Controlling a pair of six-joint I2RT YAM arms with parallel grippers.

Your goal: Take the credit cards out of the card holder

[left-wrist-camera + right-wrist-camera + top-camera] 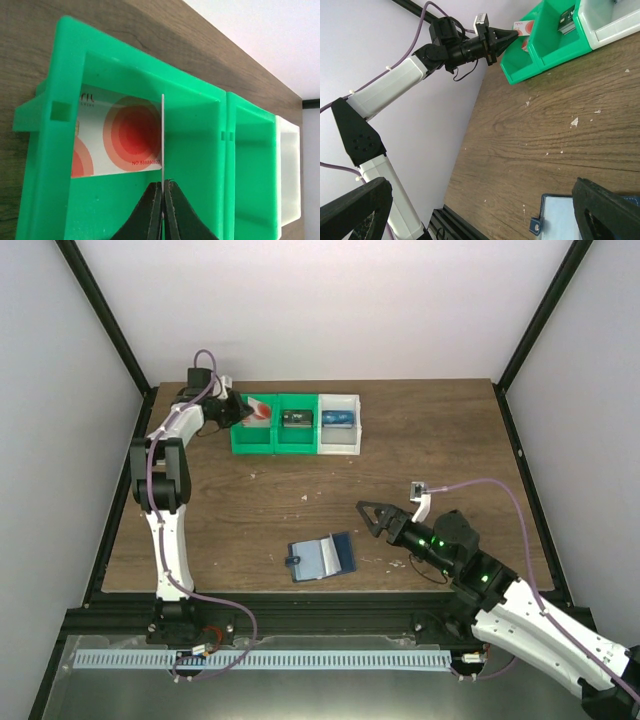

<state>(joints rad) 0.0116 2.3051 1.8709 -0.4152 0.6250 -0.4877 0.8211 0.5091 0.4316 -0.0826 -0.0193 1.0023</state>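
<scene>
One credit card (pixel 120 137) rests inside the green bin (pixel 65 75). A second card (pixel 162 135), seen edge-on, is pinched in the closed left hand (pixel 162 186) above the same compartment. The hand should let go only once the card is low and well within the walls, so it cannot tip out over the rim. The card holder (pixel 320 556) lies open on the bench (pixel 250 510), apparently emptied, though it shows too small to be sure. It sits near the right hand (pixel 366 514), whose jaws are spread wide and hold nothing.

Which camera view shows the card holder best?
The top external view: the whole card holder lies open on the table, its light blue pockets facing up. The right wrist view shows only one corner of it, at the bottom edge. The left wrist view does not show it.
</scene>
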